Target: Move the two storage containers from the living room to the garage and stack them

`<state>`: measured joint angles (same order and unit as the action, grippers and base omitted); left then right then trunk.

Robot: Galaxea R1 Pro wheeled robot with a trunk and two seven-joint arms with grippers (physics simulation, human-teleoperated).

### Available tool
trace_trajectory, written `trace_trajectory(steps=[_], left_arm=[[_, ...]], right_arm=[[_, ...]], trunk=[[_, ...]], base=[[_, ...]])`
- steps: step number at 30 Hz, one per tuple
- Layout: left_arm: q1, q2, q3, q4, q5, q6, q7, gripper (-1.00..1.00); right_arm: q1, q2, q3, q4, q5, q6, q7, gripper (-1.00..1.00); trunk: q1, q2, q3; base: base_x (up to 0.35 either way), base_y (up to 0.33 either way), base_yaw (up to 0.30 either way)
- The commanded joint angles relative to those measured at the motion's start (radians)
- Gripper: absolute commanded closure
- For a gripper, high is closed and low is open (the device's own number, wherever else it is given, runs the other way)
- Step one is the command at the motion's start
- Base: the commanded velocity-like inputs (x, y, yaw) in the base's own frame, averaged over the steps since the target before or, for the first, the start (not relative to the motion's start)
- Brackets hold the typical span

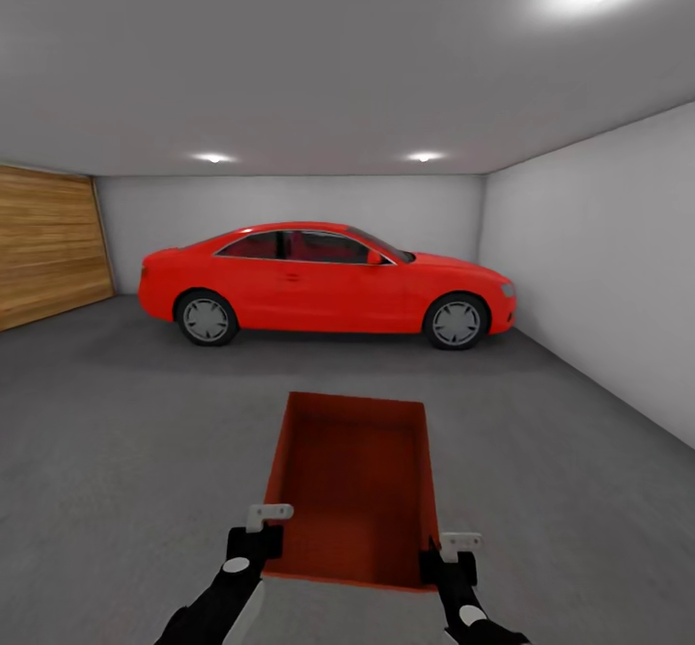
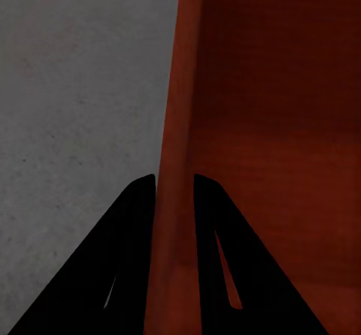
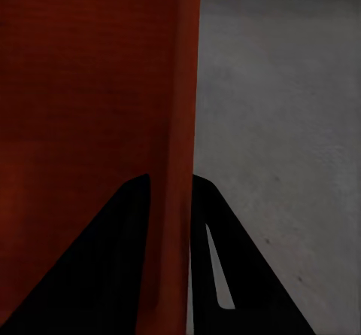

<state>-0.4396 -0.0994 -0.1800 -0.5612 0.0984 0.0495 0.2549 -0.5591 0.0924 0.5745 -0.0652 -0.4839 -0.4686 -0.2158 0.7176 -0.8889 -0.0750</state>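
Garage interior: one red-orange bin [image 1: 352, 486] is held up over the grey concrete floor [image 1: 125, 433], on the near side of the red car [image 1: 323, 283] and open side up. Only this one bin is in sight.

Left gripper [image 1: 270, 527]: closed on the bin's left wall at the near corner. In the left wrist view the two dark fingers [image 2: 124, 263] sit one on each side of that wall [image 2: 174, 199], pinching it.

Right gripper [image 1: 446, 550]: closed on the right wall at the near corner, with one finger [image 3: 113, 260] inside the wall [image 3: 180, 124] and one outside.

The car stands side-on, well beyond the bin. A wooden door [image 1: 48, 244] is to the car's left and a white wall [image 1: 598, 268] to its right.
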Motion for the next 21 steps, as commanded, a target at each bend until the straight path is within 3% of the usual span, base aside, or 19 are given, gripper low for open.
trace_trajectory(steps=[1, 9, 10, 21], left_arm=[[-0.001, 0.001, -0.002, -0.003, 0.016, 0.005, 0.010, 1.00], [-0.001, 0.001, -0.012, -0.003, 0.011, 0.007, 0.010, 1.00], [-0.001, 0.001, 0.025, -0.003, 0.029, 0.007, 0.010, 1.00], [-0.001, 0.001, 0.025, -0.004, 0.029, 0.007, 0.010, 1.00]], right_arm=[[-0.001, 0.006, 0.003, -0.005, 0.000, 0.004, 0.000, 1.00], [-0.001, 0.009, 0.176, 0.017, -0.188, -0.019, 0.002, 1.00], [-0.001, 0.010, -0.479, -0.077, 0.521, 0.022, 0.016, 1.00], [-0.001, 0.010, -0.479, -0.077, 0.520, 0.022, 0.016, 1.00]], trunk=[[0.001, -0.001, -0.002], [0.001, -0.001, -0.002], [0.001, -0.001, -0.002], [0.001, -0.001, -0.002]], base=[[0.320, 0.000, 0.000], [0.321, 0.000, 0.000], [0.321, 0.000, 0.000], [0.322, 0.000, 0.000]])
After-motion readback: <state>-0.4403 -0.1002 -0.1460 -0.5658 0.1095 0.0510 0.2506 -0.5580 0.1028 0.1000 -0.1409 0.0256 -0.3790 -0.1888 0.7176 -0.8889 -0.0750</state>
